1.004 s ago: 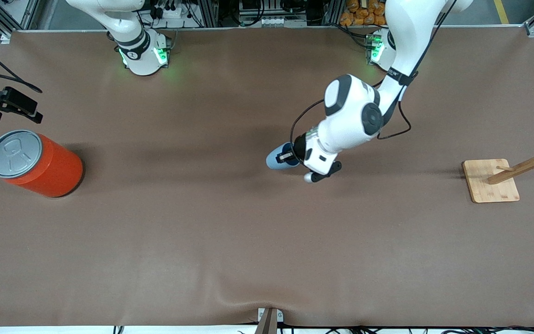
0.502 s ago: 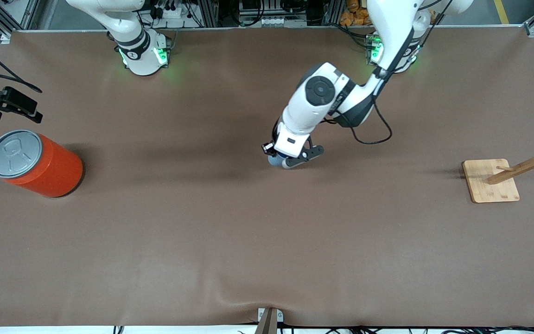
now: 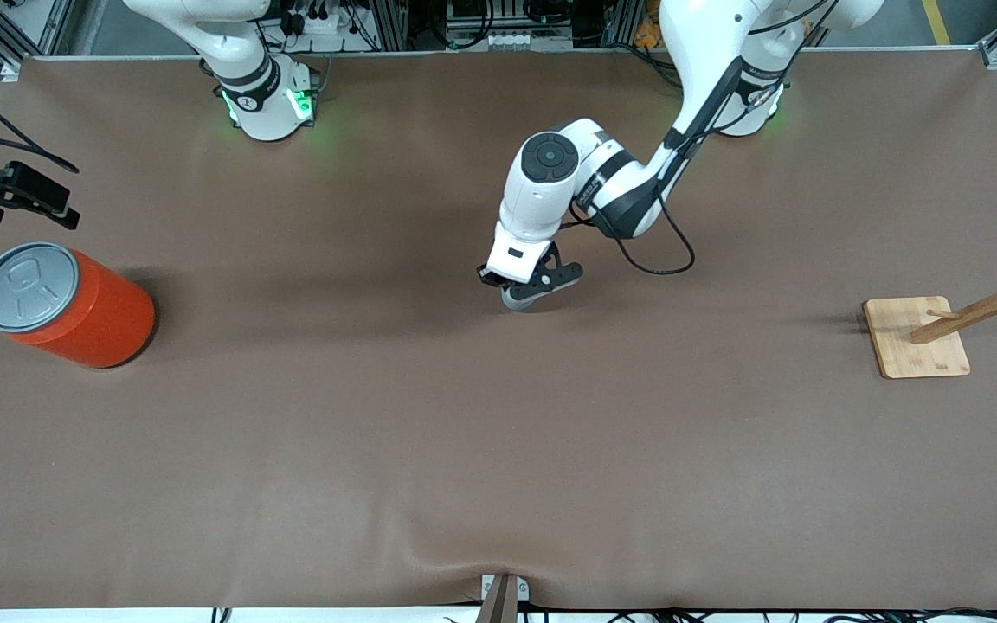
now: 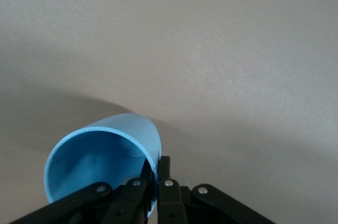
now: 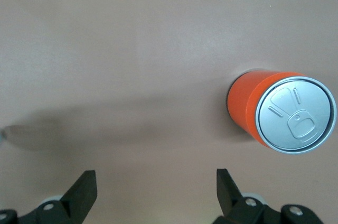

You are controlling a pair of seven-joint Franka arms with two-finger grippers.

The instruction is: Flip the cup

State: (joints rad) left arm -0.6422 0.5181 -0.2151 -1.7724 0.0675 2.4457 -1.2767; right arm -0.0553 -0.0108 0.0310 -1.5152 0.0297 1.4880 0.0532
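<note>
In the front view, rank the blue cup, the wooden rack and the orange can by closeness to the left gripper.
1. Blue cup: clamped at its rim in the left gripper, mid-table.
2. Wooden rack: toward the left arm's end of the table.
3. Orange can: toward the right arm's end, about as far as the rack.

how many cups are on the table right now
1: the light-blue cup, gripped by its rim in the left gripper at mid-table. The orange can isn't a cup.

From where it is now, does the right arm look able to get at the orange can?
Probably yes: the right gripper hangs open above bare table beside the orange can, with nothing between them.
</note>
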